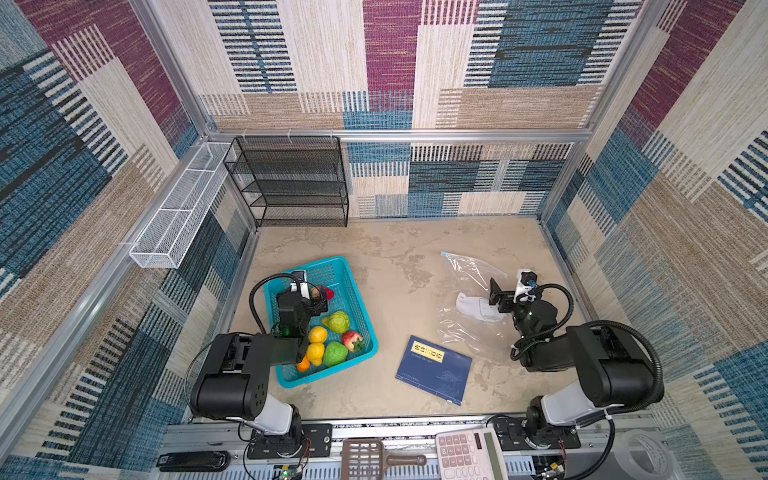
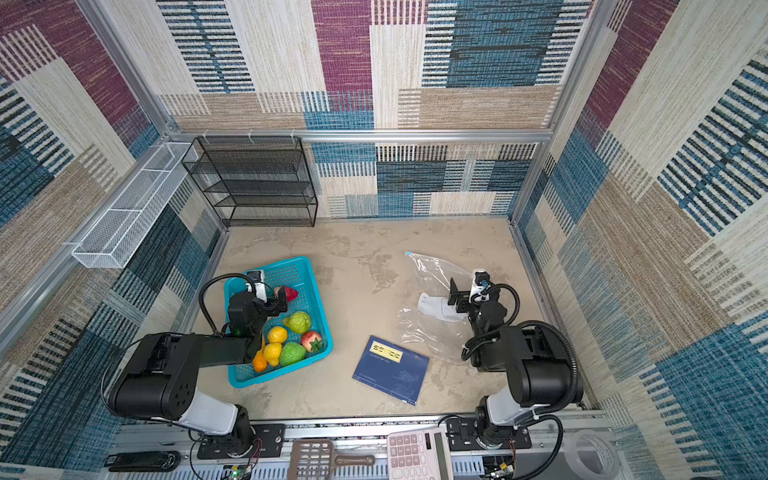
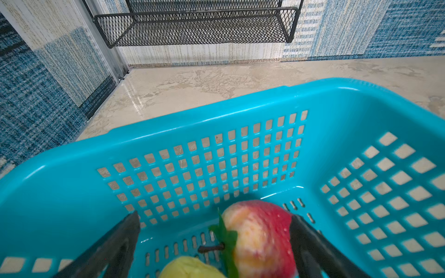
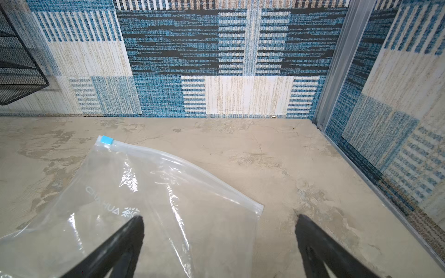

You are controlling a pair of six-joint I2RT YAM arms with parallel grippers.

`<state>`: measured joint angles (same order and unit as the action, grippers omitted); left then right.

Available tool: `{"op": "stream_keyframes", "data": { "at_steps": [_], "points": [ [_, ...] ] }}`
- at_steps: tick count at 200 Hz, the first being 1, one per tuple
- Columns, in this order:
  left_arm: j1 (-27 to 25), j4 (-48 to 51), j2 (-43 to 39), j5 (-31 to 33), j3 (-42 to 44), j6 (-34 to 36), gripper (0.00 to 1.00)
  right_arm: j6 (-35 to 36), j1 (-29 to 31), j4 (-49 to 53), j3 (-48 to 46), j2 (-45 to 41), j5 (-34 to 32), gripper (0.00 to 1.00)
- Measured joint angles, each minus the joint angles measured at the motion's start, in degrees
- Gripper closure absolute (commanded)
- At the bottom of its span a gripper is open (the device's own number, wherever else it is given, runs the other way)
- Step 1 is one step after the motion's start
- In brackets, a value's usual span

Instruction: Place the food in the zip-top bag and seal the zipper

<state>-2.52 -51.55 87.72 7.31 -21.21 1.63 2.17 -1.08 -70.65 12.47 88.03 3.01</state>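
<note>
The food lies in a teal basket (image 1: 357, 303): bumpy green pieces (image 1: 336, 322), yellow ones (image 1: 318, 334), an orange one (image 1: 303, 365) and a strawberry (image 1: 353, 340). My left gripper (image 3: 214, 221) hangs open inside the basket. A red-and-yellow peach sits between its fingers, close against one and well apart from the other. The clear zip-top bag (image 4: 144, 204) lies flat on the table at the right. Its zipper (image 4: 192, 171) ends in a light-blue slider (image 4: 107, 140). My right gripper (image 4: 219, 219) is open above the bag's corner, holding nothing.
A blue book (image 1: 434, 368) lies between the basket and the bag. A black mesh rack (image 1: 291, 183) stands at the back left, and a white mesh tray (image 1: 178, 216) is fixed to the left wall. A calculator (image 1: 469, 455), a scoop (image 1: 365, 459) and a tape roll (image 1: 642, 455) sit along the front rail.
</note>
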Motion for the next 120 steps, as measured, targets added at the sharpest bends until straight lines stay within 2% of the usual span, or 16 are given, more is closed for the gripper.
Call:
{"op": "stream_keyframes", "data": {
  "at_steps": [120],
  "points": [
    [0.2,1.6,0.2,0.5,-1.2,0.0,0.01,0.0,0.0,0.0,0.0,0.0,0.0,0.01]
  ]
}}
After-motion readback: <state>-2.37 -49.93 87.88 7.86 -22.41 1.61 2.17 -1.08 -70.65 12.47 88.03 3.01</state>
